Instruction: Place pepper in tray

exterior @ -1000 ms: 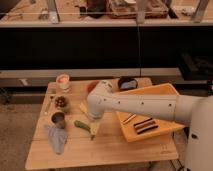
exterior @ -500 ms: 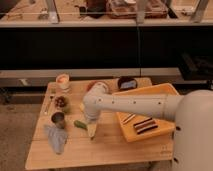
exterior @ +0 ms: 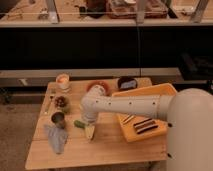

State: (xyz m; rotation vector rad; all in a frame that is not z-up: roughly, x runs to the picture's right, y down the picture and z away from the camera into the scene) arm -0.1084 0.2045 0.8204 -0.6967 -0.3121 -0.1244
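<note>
A pale wooden surface [exterior: 107,150] stands before dark shelving. Left of the tray [exterior: 150,94], the gripper [exterior: 89,128] is just beside the pepper [exterior: 78,123], which lies on the surface. Its grip cannot be told.

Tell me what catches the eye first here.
A thick white arm reaches in from the right across the wooden table, its gripper pointing down near the table's middle, close beside the small green pepper. Behind the arm, on the table's right side, sits the big yellow tray with a few dark bars in it.
</note>
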